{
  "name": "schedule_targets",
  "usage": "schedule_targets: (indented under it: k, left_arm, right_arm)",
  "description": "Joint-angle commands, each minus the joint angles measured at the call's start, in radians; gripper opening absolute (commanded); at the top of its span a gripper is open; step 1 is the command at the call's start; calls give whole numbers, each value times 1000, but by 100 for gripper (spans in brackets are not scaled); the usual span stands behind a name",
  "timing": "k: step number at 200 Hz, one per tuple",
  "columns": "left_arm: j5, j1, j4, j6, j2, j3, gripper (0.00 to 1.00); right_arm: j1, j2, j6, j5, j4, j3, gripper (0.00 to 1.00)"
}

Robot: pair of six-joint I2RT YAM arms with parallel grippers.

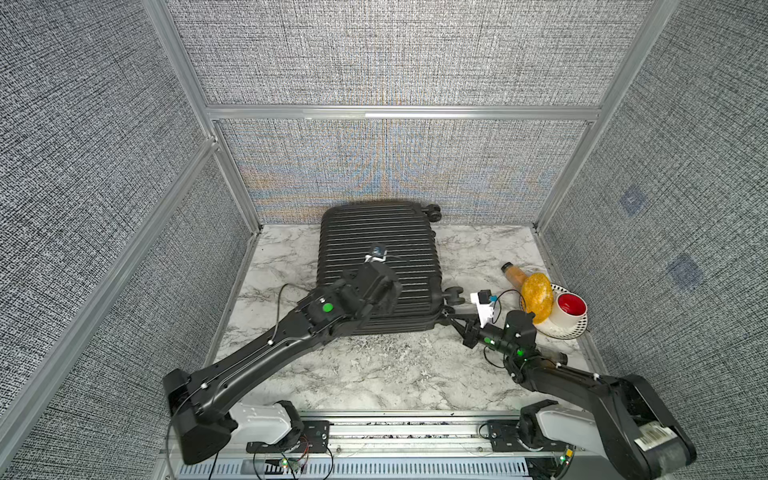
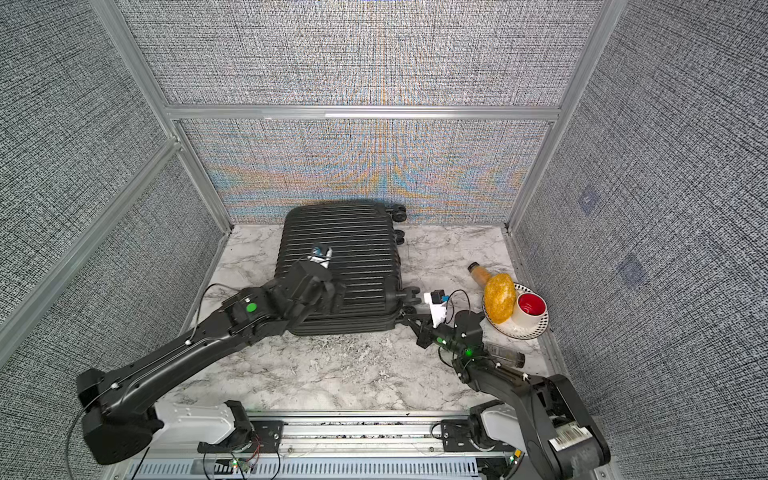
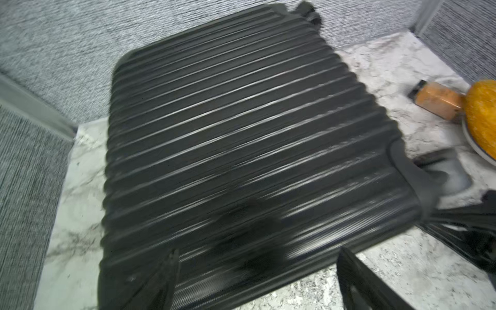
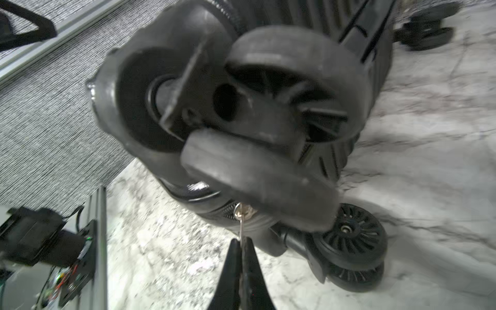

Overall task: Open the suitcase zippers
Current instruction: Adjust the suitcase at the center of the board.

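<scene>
My right pincer [image 4: 241,243] is pinching a zipper pull [image 4: 241,228] at the suitcase [image 1: 376,257] corner directly ahead of it, beside the wheels [image 4: 351,241]. My left pincer [image 3: 258,252] is hovering spread wide, with that suitcase just beneath. The suitcase is lying flat, shells together; I judge much unzipping is remaining, though the seam is barely showing.

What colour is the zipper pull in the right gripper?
The zipper pull is silvery metal; it shows best in the right wrist view.

Grey woven-fabric walls [image 1: 395,54] w/ alum. frame rails [image 1: 403,112], white marble-look tabletop [image 1: 374,374], even light.
</scene>
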Motion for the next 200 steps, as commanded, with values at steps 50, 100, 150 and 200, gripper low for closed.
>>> schedule_targets:
  k: [50,100,150,200]
  left_arm:
    - [47,117,63,-268,-267,-310,90]
    - [160,257,104,-255,-258,-360,90]
    - [210,302,146,-253,-203,-391,90]
    - [212,326,131,-244,-185,-397,90]
  right_arm:
    - [24,-18,41,142,29,-30,0]
    - [-45,129,78,31,119,3,0]
    - [-118,214,41,4,71,78,0]
    - [-170,354,57,-34,160,162,0]
